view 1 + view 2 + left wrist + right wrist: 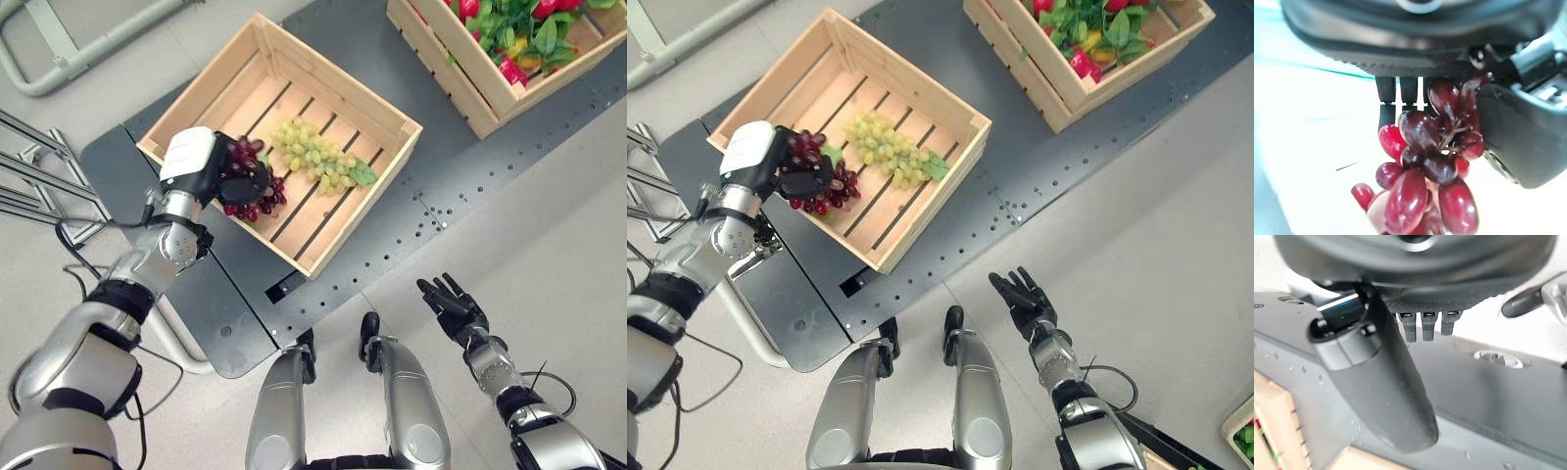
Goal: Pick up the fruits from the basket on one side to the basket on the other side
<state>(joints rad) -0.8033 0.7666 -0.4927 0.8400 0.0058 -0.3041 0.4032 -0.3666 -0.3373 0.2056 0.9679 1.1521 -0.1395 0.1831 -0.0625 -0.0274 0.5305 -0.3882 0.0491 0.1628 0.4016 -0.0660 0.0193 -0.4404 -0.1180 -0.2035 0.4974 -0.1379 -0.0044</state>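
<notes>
Left wrist view is showing the left hand (1508, 122) pinching a bunch of red grapes (1430, 176) over the crate (382, 113) near the tabletop's (460, 186) left edge, beside green grapes (318, 157). The right hand (453, 305) is hanging spread off the tabletop's near edge, well apart from the full crate (441, 59) at the far right corner.

Dark perforated table (470, 186), pale floor (549, 245)

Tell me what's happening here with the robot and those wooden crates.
The robot's left hand is closed on a bunch of red grapes, holding it over the near wooden crate, where a bunch of green grapes already lies. A second crate farther off holds mixed produce with green leaves. The right hand hangs open and idle, low beside the dark table.
</notes>
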